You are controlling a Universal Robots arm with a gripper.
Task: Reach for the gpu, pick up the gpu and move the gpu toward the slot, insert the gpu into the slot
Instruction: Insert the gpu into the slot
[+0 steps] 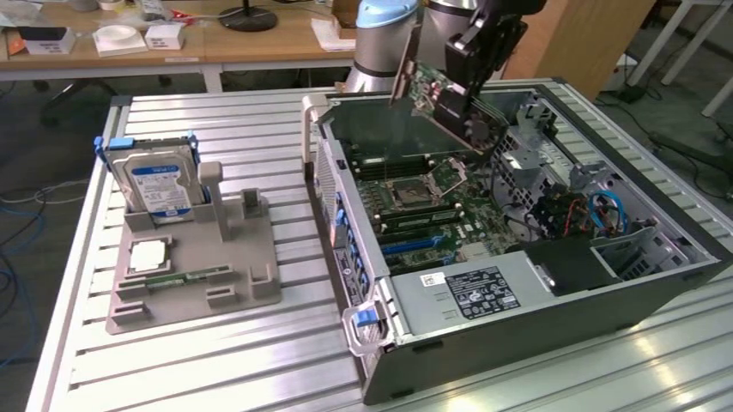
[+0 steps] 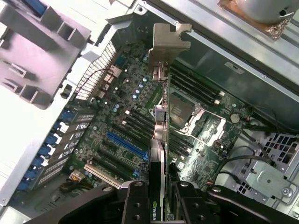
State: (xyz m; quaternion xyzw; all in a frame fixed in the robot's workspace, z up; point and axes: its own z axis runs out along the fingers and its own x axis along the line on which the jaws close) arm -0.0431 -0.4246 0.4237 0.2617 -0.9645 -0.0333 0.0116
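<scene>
Exterior view: gripper (image 1: 464, 107) is clamped on the gpu (image 1: 421, 84), a thin green circuit card with 1 silver bracket (image 1: 403, 60) along its end. The card is held tilted above the motherboard (image 1: 430, 215) inside the open computer case (image 1: 538, 343).

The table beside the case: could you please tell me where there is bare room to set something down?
Bare table: the strip between the holder and the case, the near edge in front of the holder, and the far stretch behind the hard drive. Crowded: inside the case, where the gripper holds the gpu over the board.
</scene>
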